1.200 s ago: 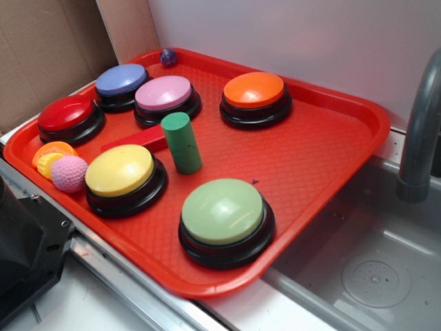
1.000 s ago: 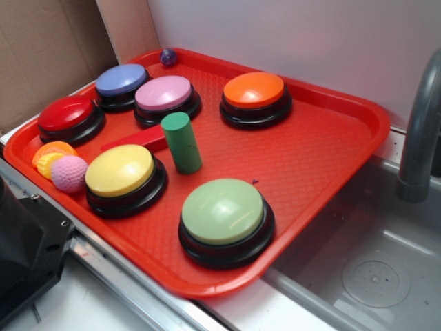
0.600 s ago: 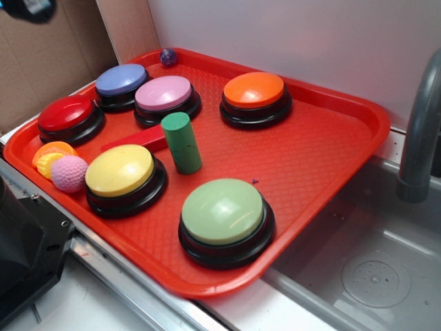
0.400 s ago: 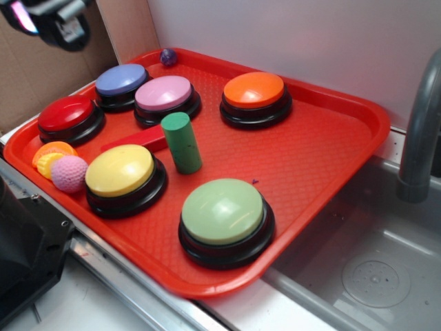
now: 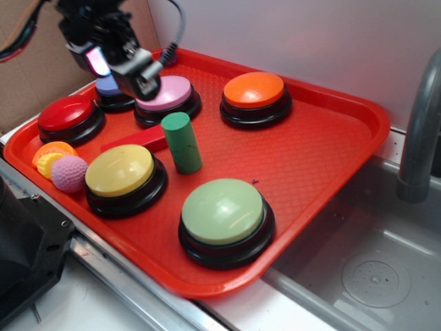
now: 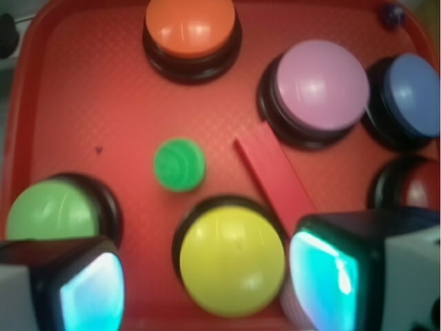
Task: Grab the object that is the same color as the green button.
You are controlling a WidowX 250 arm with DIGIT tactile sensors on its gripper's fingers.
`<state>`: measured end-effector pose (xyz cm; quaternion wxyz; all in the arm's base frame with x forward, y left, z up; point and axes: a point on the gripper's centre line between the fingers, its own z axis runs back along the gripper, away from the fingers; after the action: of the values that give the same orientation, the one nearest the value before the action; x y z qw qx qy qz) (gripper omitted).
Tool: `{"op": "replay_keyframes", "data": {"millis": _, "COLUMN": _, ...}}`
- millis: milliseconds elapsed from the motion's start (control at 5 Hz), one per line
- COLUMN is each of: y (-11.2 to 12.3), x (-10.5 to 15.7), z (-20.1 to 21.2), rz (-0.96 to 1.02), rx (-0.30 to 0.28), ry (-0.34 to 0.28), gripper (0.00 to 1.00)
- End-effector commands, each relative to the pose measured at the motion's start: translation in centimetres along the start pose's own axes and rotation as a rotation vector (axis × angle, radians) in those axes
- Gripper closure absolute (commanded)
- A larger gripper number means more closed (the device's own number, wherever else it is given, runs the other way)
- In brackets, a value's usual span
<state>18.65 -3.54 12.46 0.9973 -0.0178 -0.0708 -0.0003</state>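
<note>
While the gripper [image 5: 138, 76] hangs above the far left part of the red tray [image 5: 331, 158], over the blue button [image 6: 413, 96] and pink button [image 5: 164, 93], we see its two fingers [image 6: 324, 272] spread wide apart in the wrist view, with nothing between them and touching nothing. The green cylinder [image 5: 181, 142] stands upright on the tray, apart from the gripper, between the pink button and the yellow button [image 5: 120, 170], just beside a flat red block [image 6: 274, 174]. The green button [image 5: 222, 212] sits nearer the tray's front edge.
</note>
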Motion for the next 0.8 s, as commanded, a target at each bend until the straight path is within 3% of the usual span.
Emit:
{"op": "replay_keyframes", "data": {"millis": 0, "y": -1.9, "x": 2.2, "z": -4.6, "rz": -0.043, "rx": -0.039, "ry": 0.023, "gripper": 0.00}}
{"op": "replay_keyframes", "data": {"millis": 200, "y": -1.0, "x": 1.9, "z": -6.1, "rz": -0.022, "rx": 0.000, "ry": 0.071, "gripper": 0.00}}
{"op": "replay_keyframes", "data": {"millis": 400, "y": -0.6, "x": 1.7, "z": -6.9, "rz": -0.005, "rx": 0.012, "ry": 0.079, "gripper": 0.00}}
{"op": "replay_keyframes", "data": {"millis": 600, "y": -0.8, "x": 1.4, "z": -7.1, "rz": 0.015, "rx": 0.027, "ry": 0.065, "gripper": 1.00}}
